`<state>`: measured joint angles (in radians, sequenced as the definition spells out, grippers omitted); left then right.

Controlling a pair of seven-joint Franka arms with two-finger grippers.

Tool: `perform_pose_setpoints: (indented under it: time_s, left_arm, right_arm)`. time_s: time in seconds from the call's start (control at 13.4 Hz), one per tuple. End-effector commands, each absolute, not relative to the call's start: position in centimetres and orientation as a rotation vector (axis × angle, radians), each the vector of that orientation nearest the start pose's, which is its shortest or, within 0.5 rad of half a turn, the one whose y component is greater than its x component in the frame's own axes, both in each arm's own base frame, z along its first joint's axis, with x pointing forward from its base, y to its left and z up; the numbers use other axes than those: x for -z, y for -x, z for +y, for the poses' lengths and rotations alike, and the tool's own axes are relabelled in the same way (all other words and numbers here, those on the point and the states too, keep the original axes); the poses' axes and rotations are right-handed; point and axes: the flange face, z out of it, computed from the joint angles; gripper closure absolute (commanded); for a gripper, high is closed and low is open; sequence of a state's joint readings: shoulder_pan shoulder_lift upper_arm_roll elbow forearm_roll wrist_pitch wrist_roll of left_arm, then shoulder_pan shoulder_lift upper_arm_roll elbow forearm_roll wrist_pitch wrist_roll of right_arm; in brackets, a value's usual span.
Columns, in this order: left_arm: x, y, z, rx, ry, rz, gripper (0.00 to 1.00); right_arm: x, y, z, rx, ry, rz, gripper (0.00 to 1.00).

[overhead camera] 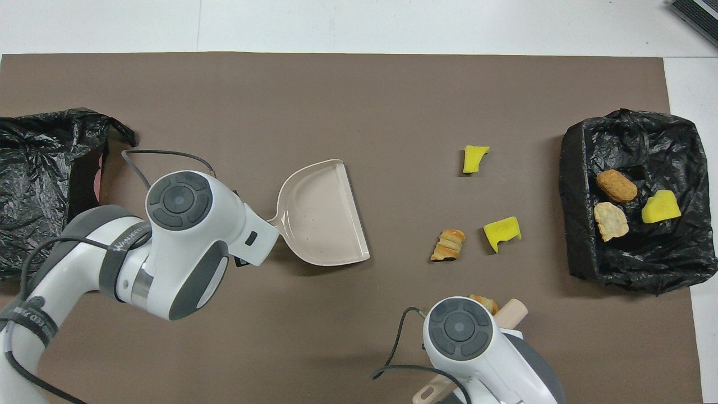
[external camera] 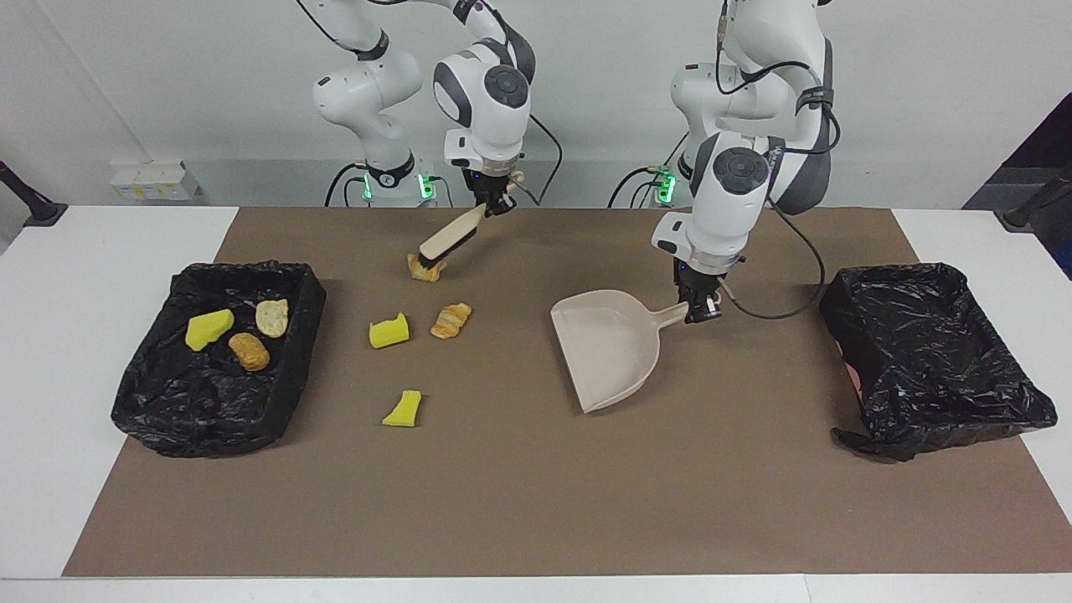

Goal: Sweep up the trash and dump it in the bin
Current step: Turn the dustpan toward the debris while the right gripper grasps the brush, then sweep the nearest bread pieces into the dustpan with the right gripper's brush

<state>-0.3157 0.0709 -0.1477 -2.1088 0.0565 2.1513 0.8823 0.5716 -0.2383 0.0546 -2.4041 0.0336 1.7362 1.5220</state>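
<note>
the right gripper [external camera: 496, 201] clamps the beige black-bristled brush [external camera: 444, 243] at a golden-brown croissant piece [external camera: 425, 269]; the left gripper [external camera: 699, 308] grips the beige plastic dustpan [external camera: 610, 350], well apart from that piece, so swept trash may miss it.

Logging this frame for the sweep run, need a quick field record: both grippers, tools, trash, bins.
left gripper: shut on dustpan handle
dustpan: mid-mat, mouth toward the loose trash
right gripper: shut on brush handle
brush: tilted, bristles at the croissant piece nearest the robots
loose trash on mat: four; that piece, another croissant piece, two yellow chunks
bin at right arm's end: three pieces inside
bin at left arm's end: no trash visible
</note>
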Motion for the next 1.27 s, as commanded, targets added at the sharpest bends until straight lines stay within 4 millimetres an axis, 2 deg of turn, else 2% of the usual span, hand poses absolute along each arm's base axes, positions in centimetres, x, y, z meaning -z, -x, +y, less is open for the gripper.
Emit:
perform_pose_setpoints:
  time_s: [0.0, 0.15, 0.37, 0.52, 0.75, 0.82, 1.05, 1.2]
  left_arm:
    - [-38.1, -48.7, -24.8, -0.004, 2.404, 1.942, 1.0]
    - [-38.1, -48.6, -24.9, -0.006, 2.405, 1.942, 1.0]
    - [-38.2, -48.6, -25.2, 0.009, 2.418, 1.923, 1.0]
    - [-38.2, -48.7, -25.1, 0.011, 2.421, 1.919, 1.0]
    - [-38.3, -48.6, -25.9, 0.053, 2.438, 1.893, 1.0]
    - [-36.8, -47.9, -28.1, 0.06, 2.43, 1.913, 1.0]
    - [-36.2, -47.3, -28.2, 0.023, 2.431, 1.917, 1.0]
    - [-36.2, -47.3, -28.1, 0.013, 2.435, 1.913, 1.0]
  right_arm:
    - [-36.2, -30.5, 20.6, -0.399, 3.033, 1.655, 1.0]
    - [-34.6, -29.7, 21.7, -0.37, 3.021, 1.617, 1.0]
    - [-34.0, -30.9, 23.5, -0.363, 2.936, 1.527, 1.0]
    - [-32.0, -31.8, 24.6, -0.357, 2.934, 1.467, 1.0]
    - [-32.9, -35.7, 27.2, -0.271, 2.904, 1.346, 1.0]
    - [-33.2, -37.9, 28.0, -0.232, 2.885, 1.286, 1.0]
    - [-32.2, -43.9, 28.5, -0.204, 2.888, 1.184, 1.0]
    - [-32.9, -47.4, 28.2, -0.188, 2.882, 1.131, 1.0]
